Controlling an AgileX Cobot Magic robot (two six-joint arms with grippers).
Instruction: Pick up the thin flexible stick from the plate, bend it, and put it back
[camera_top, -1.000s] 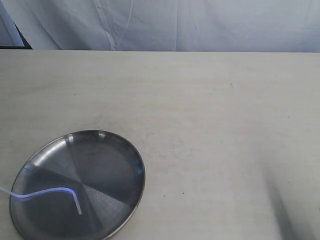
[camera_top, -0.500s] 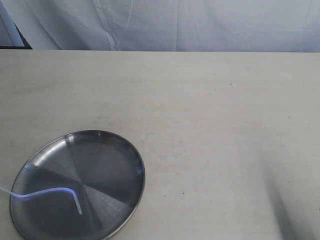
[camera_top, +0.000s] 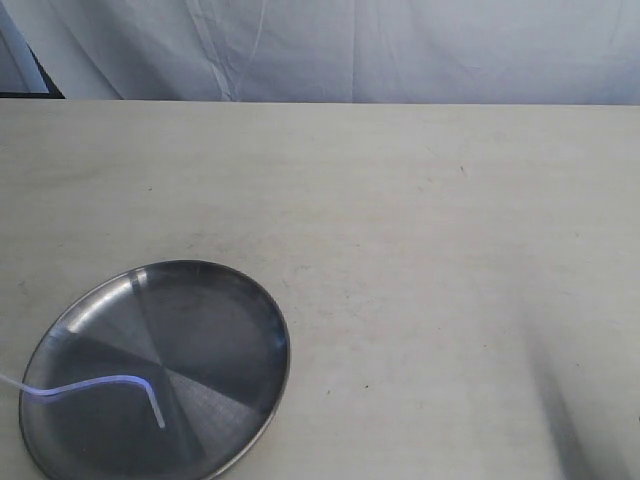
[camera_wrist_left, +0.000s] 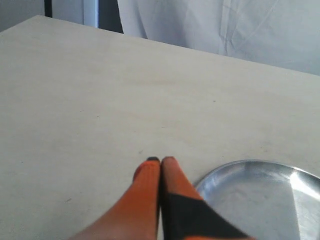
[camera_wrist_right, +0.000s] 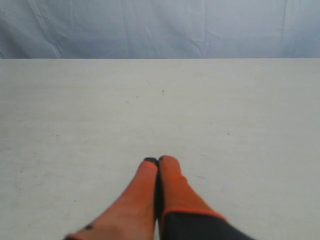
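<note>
Exterior view: your kinked stick (camera_top: 100, 381) lies on the plate (camera_top: 200, 320) on the desk (camera_top: 420, 250), one end past the rim; your left end effector (camera_wrist_left: 160, 160) and right end effector (camera_wrist_right: 158, 160) are closed, empty

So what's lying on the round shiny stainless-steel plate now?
Only the thin translucent stick, kinked and glowing pale violet, one end passing over the left rim of the plate. The exterior view cuts off the near edge, so that part is unseen.
</note>
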